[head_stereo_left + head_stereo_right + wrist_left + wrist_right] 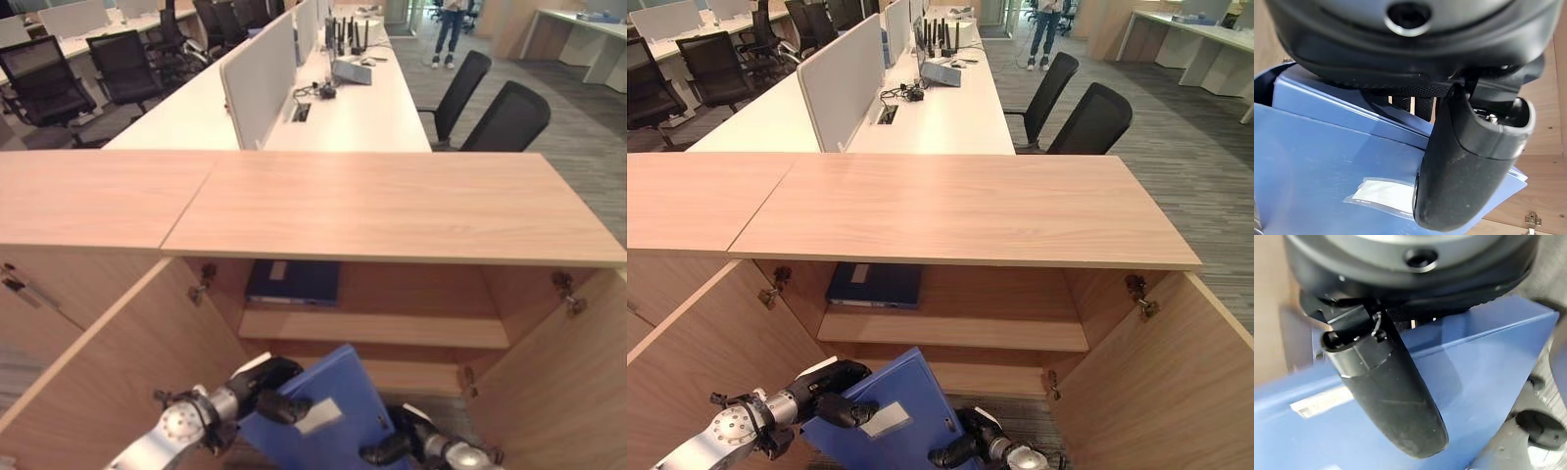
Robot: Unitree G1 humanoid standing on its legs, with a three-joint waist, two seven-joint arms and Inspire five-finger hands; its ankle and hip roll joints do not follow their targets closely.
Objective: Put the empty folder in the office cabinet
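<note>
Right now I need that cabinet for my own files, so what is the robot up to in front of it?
The robot holds a blue folder in both hands, left hand on its upper edge, right hand at its lower right side. The folder is tilted in front of the open office cabinet, below the shelf and not yet inside. A darker folder already lies flat on that shelf.

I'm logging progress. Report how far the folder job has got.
Done: cabinet doors stand open. In hand: the folder is gripped by the left robot hand and right robot hand, tilted in front of the shelves. Left: setting it on a shelf and letting go.
</note>
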